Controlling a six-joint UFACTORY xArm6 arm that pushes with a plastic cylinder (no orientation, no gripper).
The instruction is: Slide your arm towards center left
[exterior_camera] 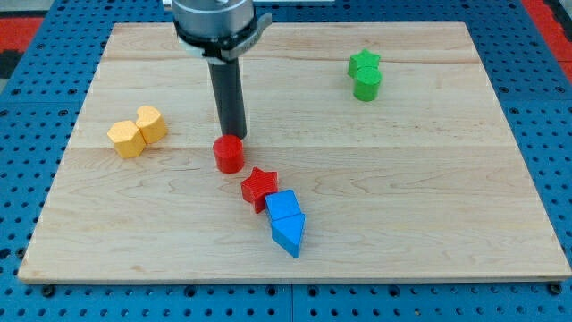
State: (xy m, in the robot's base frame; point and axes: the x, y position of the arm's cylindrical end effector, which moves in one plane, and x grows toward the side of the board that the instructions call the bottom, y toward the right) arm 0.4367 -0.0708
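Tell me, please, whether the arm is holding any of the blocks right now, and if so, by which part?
Nothing is held: the arm has no jaws. My tip stands at the top edge of the red cylinder; whether they touch cannot be told.

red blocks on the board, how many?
2. The red cylinder sits right below my tip, near the board's centre; the red star lies lower right of it, touching the blue blocks. None seem hidden.

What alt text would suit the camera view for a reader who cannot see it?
My tip rests on a wooden board just above a red cylinder. A red star and two blue blocks trail toward the view's bottom; two yellow blocks sit left, two green blocks upper right.
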